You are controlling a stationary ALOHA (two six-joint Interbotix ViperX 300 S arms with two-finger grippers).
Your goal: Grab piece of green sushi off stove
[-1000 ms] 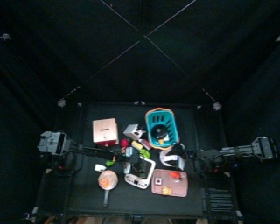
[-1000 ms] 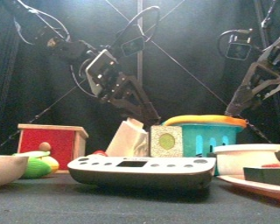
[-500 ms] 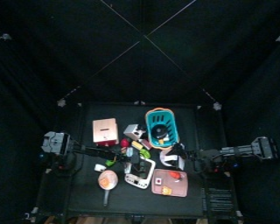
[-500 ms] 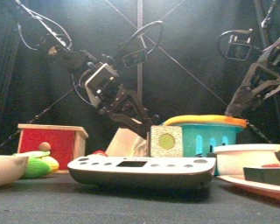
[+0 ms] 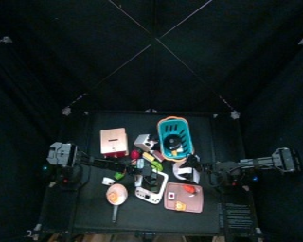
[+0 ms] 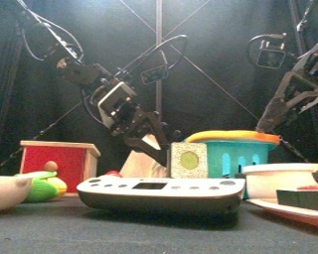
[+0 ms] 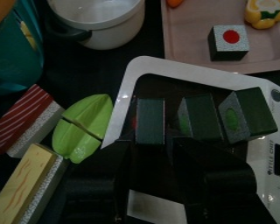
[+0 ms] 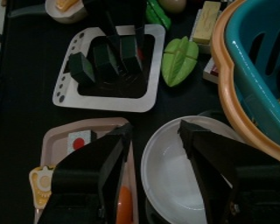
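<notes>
The white toy stove (image 5: 148, 189) lies at the table's front middle; it also shows in the front view (image 6: 159, 193) and the left wrist view (image 7: 143, 66). A dark green sushi block (image 7: 248, 115) sits on its black cooktop. My left gripper (image 7: 174, 122) hangs low over the cooktop with its jaws apart and the green block between them. It also shows in the front view (image 6: 152, 144) and over the stove in the right wrist view (image 8: 113, 48). My right gripper (image 6: 270, 121) rests open above the white bowl (image 8: 184, 171).
A teal basket (image 6: 235, 154) with a banana stands behind the stove. A pink tray (image 7: 189, 39) holds a red-dotted sushi piece (image 7: 230, 41). A red box (image 6: 59, 164) stands at left. A green leaf-shaped piece (image 7: 84, 127) and a red-striped block (image 6: 189, 159) lie beside the stove.
My left gripper has come down and forward toward the stove. The right arm has not moved.
</notes>
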